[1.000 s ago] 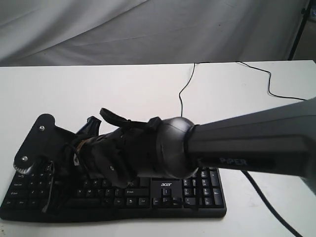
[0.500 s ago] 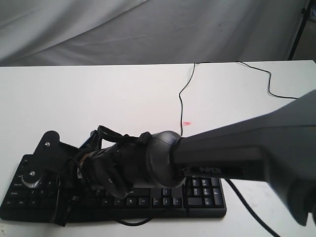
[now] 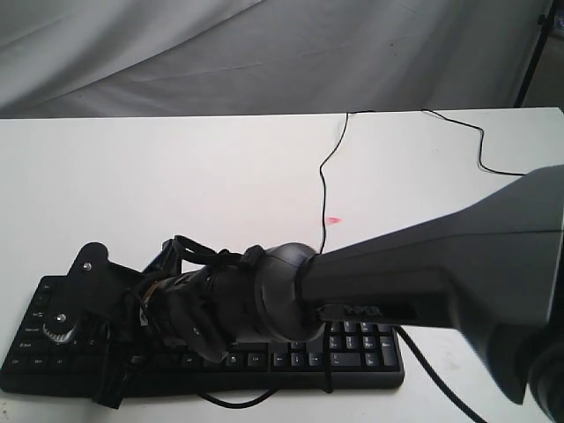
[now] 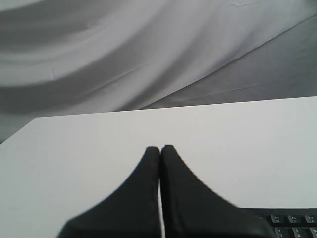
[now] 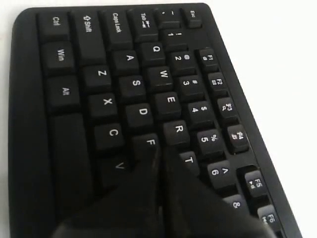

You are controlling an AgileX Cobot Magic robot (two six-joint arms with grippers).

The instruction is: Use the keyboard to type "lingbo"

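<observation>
The black keyboard [image 3: 361, 339] lies along the near edge of the white table, with its acer logo hidden under the arm. My right arm [image 3: 264, 300] reaches across from the right, low over the keyboard's left half, and hides its own fingertips in the exterior view. In the right wrist view the right gripper [image 5: 161, 150] is shut and empty. Its tips are down among the keys of the keyboard [image 5: 99, 74], between F [image 5: 151, 143] and T [image 5: 188, 159], covering the key there. The left gripper [image 4: 160, 148] is shut and empty over bare table, with a keyboard [image 4: 292, 218] corner beside it.
The keyboard's thin black cable [image 3: 323, 181] runs back across the table to its far edge. A second cable [image 3: 480, 141] lies at the far right. A small red spot [image 3: 333, 218] marks the tabletop. Grey cloth hangs behind the table, and a stand leg [image 3: 531, 53] shows at the top right.
My right arm has come down, from above the keyboard's left half to low over its keys. The keyboard has not moved.
</observation>
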